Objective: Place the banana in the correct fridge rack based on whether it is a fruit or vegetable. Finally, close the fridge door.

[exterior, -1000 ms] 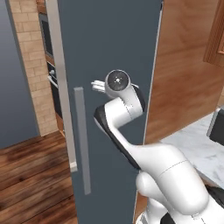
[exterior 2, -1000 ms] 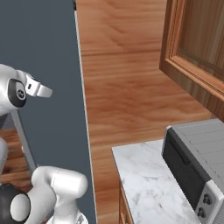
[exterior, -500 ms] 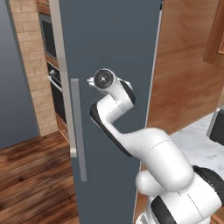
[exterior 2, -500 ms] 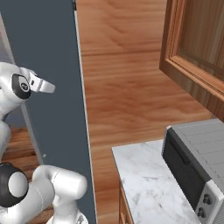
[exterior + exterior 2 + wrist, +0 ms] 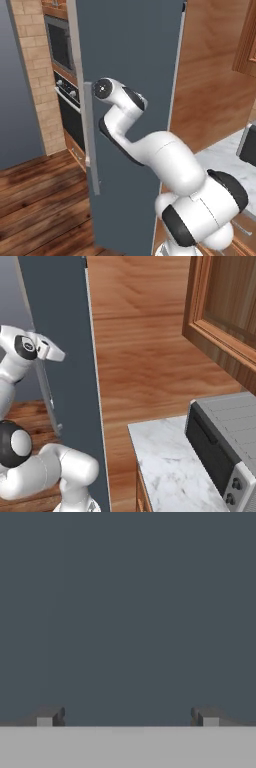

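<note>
Gripper [image 5: 127, 719] spread wide, empty, fingertips [image 5: 49, 718] facing flat slate-grey fridge door [image 5: 127, 75]. Best kept square to the panel, pushing steadily near the handle side. Door upright, long axis twelve to six; bar handle [image 5: 91, 137] at nine o'clock of the wrist, edge still well open.

slate-grey fridge door [image 5: 60, 321], white arm against it, toaster oven [image 5: 225, 446] on marble counter [image 5: 165, 466]
</note>
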